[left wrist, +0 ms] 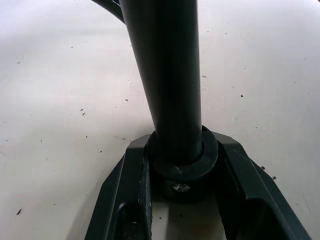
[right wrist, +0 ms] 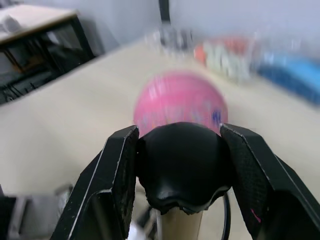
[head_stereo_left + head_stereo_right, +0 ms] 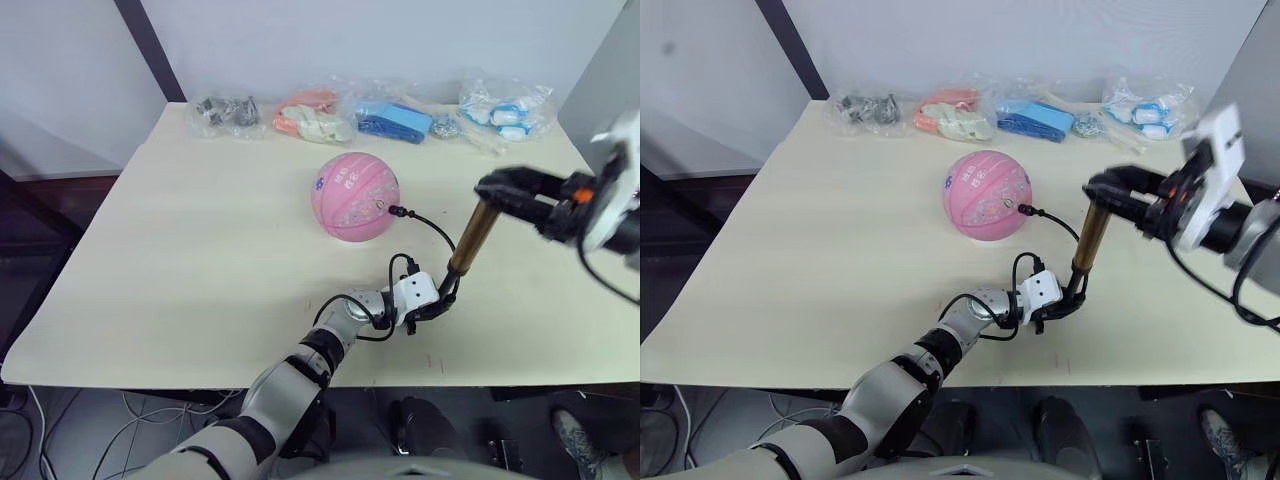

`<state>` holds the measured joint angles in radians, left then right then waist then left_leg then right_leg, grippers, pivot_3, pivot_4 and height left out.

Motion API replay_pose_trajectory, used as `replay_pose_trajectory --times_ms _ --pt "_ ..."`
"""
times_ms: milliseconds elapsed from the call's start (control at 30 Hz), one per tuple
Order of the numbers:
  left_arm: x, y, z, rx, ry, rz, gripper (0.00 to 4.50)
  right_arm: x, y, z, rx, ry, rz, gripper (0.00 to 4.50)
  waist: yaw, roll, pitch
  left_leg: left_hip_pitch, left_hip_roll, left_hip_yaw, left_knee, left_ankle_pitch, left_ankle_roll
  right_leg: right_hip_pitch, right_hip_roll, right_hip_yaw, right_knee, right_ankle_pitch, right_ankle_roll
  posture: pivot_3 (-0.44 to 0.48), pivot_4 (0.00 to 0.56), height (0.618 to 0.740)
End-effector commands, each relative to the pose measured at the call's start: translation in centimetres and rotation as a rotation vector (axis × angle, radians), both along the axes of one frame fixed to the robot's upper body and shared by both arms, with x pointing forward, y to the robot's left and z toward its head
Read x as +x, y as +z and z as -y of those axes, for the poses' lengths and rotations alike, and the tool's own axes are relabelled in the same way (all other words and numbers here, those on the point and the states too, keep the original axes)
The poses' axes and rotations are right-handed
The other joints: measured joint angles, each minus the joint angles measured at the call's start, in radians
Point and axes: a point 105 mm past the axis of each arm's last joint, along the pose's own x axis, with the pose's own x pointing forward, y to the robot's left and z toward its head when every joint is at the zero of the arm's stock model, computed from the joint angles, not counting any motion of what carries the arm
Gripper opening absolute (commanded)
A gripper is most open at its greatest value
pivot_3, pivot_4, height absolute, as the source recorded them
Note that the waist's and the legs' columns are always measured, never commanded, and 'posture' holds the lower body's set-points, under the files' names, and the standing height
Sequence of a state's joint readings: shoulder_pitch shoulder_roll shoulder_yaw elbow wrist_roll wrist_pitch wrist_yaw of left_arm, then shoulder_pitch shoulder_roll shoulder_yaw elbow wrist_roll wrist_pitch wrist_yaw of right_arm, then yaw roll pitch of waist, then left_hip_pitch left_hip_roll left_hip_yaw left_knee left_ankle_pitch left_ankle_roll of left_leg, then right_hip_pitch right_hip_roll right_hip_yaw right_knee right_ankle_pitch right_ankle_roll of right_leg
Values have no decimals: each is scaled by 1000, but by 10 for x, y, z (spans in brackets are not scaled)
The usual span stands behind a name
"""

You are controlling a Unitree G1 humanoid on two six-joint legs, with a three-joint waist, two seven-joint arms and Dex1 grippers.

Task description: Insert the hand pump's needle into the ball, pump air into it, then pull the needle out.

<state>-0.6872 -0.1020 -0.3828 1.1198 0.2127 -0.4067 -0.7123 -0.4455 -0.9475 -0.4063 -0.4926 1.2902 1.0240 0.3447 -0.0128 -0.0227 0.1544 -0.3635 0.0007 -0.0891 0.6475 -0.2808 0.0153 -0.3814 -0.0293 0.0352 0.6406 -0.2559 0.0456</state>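
Already the needle (image 3: 394, 211) sits in the ball (image 3: 354, 196), on the side facing the pump (image 3: 470, 239), with the hose (image 3: 432, 227) looping from it down toward the pump's base. The pump stands tilted just beside the ball, toward the table's (image 3: 180, 270) near edge. The left gripper (image 3: 438, 303) is clamped on the pump's lower black cap, its fingers (image 1: 130, 190) pressed against the collar; the right gripper (image 3: 500, 189) is pinched around the black handle (image 2: 182, 167) at the top. The likeliest trouble, I judge, is the ball: it rests free on the table, and any sideways sway of the pump during a stroke could tug the hose, roll the ball and lever the needle out or bend it. A weak hold at the base would let the barrel twist or tip under the downstroke.
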Motion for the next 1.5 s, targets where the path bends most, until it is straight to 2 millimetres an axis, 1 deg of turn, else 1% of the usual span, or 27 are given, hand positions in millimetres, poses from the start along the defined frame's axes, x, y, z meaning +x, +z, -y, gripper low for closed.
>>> replay_pose_trajectory --times_ms 33,100,167,233,267,333,433,533,633,667,733,767,833,900,933,1000,1100,1167,1233,1300,1367,1400,1433,1500 --pt "-20 -52 -31 176 18 -139 1142 -6 47 15 14 -60 154 2062 0 -1 1 0 0 0 0 0 0 0 0 0 0 0 0 0 150 740" --pt "-20 -52 -30 177 16 -140 1142 -8 62 18 7 -64 182 2062 0 -1 2 -1 0 0 0 0 0 0 -2 0 0 0 0 0 150 740" --pt "-20 -52 -31 177 15 -139 1142 -9 70 19 5 -62 193 2062 0 0 2 -3 0 1 0 0 0 -2 -3 0 0 1 -1 0 150 740" --pt "-20 -52 -30 178 16 -139 1142 -10 73 19 5 -56 198 2062 0 0 3 -6 0 1 1 0 0 -5 -3 0 0 2 -2 0 150 740" --pt "-20 -52 -30 177 16 -139 1142 -10 73 18 5 -53 198 2062 1 1 3 -7 0 1 2 0 0 -6 -3 0 0 3 -2 0 150 740" --pt "-20 -52 -30 176 16 -139 1142 -10 71 17 8 -49 191 2062 2 1 3 -16 0 1 4 0 0 -14 -3 0 1 4 -1 0 150 740" --pt "-21 -52 -29 175 15 -139 1142 -5 53 17 9 -61 151 2062 2 1 3 -17 0 1 5 0 0 -16 -4 2 1 5 0 0 150 740" --pt "-20 -52 -29 175 17 -138 1142 2 23 20 23 -93 86 2062 2 -1 2 -16 -1 1 5 0 0 -15 -4 3 1 5 1 0 150 740" --pt "-20 -52 -30 176 18 -137 1142 3 -1 20 10 -109 39 2062 0 -1 1 -16 -1 2 5 0 0 -14 -4 3 1 5 1 0 150 740" --pt "-20 -52 -31 177 18 -137 1142 4 -21 19 -3 -120 -11 2062 1 -4 -2 -15 -1 2 5 0 0 -13 -3 3 1 5 1 0 150 740" --pt "-20 -52 -32 180 19 -137 1142 3 -53 17 -17 -129 -84 2062 0 -6 -6 -14 -1 1 5 0 0 -12 -1 2 1 5 1 0 150 740" --pt "-19 -53 -32 181 19 -136 1142 1 -68 14 -16 -126 -118 2062 0 -6 -7 -14 -1 1 5 0 0 -12 0 3 2 5 1 0 150 740" --pt "-19 -52 -32 181 19 -136 1142 0 -91 8 -8 -125 -169 2062 -2 -8 -11 -14 -1 1 5 0 0 -12 0 3 2 5 1 0 150 740" --pt "-19 -52 -32 181 19 -136 1142 -4 -121 2 -41 -118 -235 2062 -2 -9 -14 -11 0 1 5 0 0 -10 2 3 2 4 2 0 150 740" --pt "-19 -52 -32 181 19 -135 1142 -6 -129 1 -50 -114 -251 2062 -3 -10 -14 -9 0 1 5 0 0 -9 2 3 2 4 3 0 150 740" --pt "-19 -52 -32 180 19 -136 1142 -10 -150 -9 -26 -92 -307 2062 -4 -12 -15 2 2 1 3 0 0 1 4 3 0 2 4 0 150 740" --pt "-19 -52 -31 180 20 -135 1142 -21 -193 -23 -69 -55 -409 2062 -5 -16 -22 5 4 0 0 0 0 5 7 2 0 0 0 0 150 740" --pt "-18 -51 -32 180 21 -134 1142 -26 -214 -25 -85 -55 -460 2062 -5 -18 -28 6 6 -1 -1 0 0 5 9 1 0 -1 0 0 150 740" --pt "-18 -51 -32 179 23 -134 1142 -31 -229 -24 -103 -59 -491 2062 -5 -18 -31 9 7 -1 -1 0 0 6 10 1 0 -1 -1 0 150 740" --pt "-17 -51 -33 180 26 -134 1142 -30 -230 -24 -99 -64 -485 2062 -5 -21 -35 14 7 -1 -6 0 0 9 10 2 0 -2 -3 0 150 740" --pt "-17 -52 -34 182 28 -134 1142 -28 -226 -23 -90 -67 -465 2062 -6 -24 -37 20 8 -1 -12 0 -1 16 11 0 0 -5 -8 0 150 740" --pt "-17 -52 -35 183 28 -135 1142 -26 -222 -22 -87 -69 -452 2062 -6 -24 -37 20 8 -2 -12 0 -1 17 11 0 0 -5 -8 0 150 740" --pt "-17 -52 -35 184 29 -135 1142 -22 -215 -20 -85 -77 -428 2062 -6 -24 -37 20 9 -2 -12 0 -1 17 11 -1 0 -6 -8 0 150 740" --pt "-18 -53 -35 185 27 -137 1142 -13 -192 -12 -82 -96 -357 2062 -5 -22 -36 20 9 -4 -12 -1 -1 17 11 -2 0 -6 -9 0 150 740"
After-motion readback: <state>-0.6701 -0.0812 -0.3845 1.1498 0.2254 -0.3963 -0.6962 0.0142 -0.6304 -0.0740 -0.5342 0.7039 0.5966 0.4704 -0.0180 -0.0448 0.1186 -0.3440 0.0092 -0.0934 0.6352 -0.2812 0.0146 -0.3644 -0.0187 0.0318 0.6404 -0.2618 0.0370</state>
